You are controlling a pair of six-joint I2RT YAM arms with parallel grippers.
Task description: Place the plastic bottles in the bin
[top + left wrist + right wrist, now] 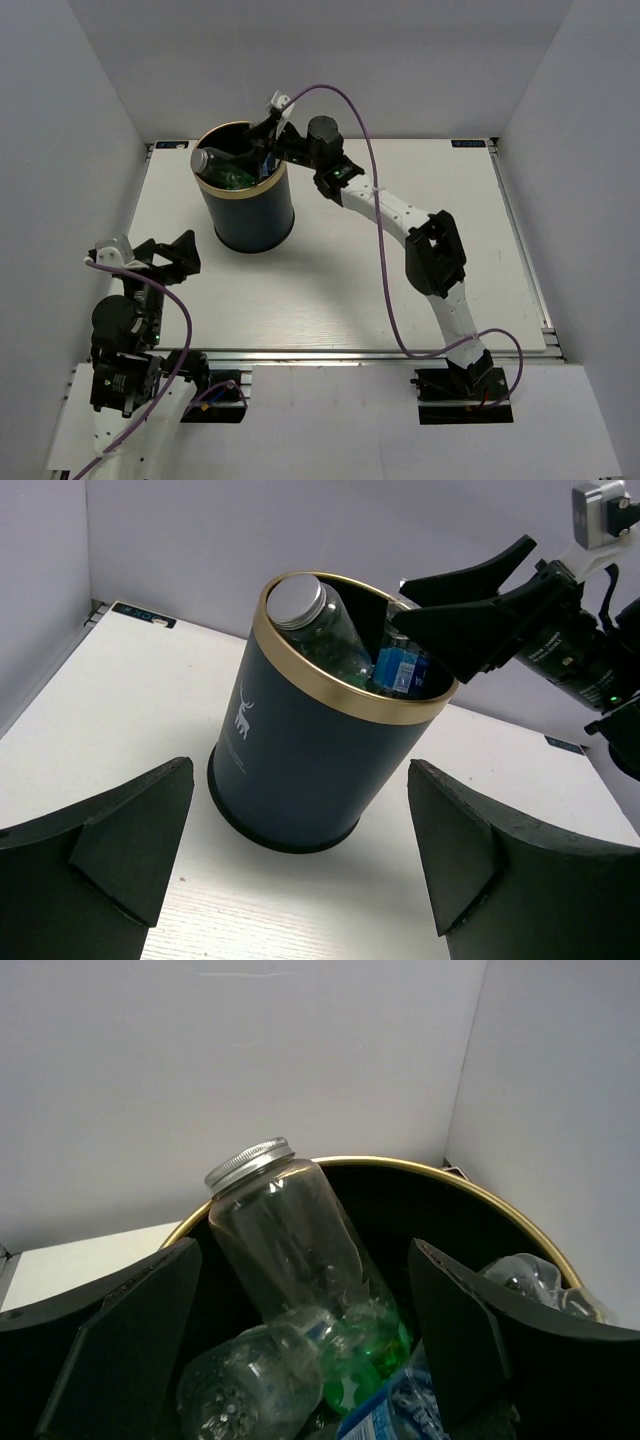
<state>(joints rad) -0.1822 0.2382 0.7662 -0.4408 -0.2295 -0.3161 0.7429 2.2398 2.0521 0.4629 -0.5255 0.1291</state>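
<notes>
The dark navy bin [245, 210] with a gold rim [330, 685] stands at the table's back left. Inside lie several bottles: a wide clear one with a silver lid [290, 1230] leaning against the rim and sticking out above it, a green one [375, 1355], a clear one [240, 1395] and blue-labelled ones [400, 668]. My right gripper [268, 145] hangs open and empty over the bin's mouth, its fingers [130, 1330] either side of the bottles. My left gripper [175, 255] is open and empty near the front left, facing the bin.
White walls close in the table at the back and both sides. The purple cable [375, 200] arcs over the right arm. The right arm [430, 250] stretches across the table's middle toward the bin.
</notes>
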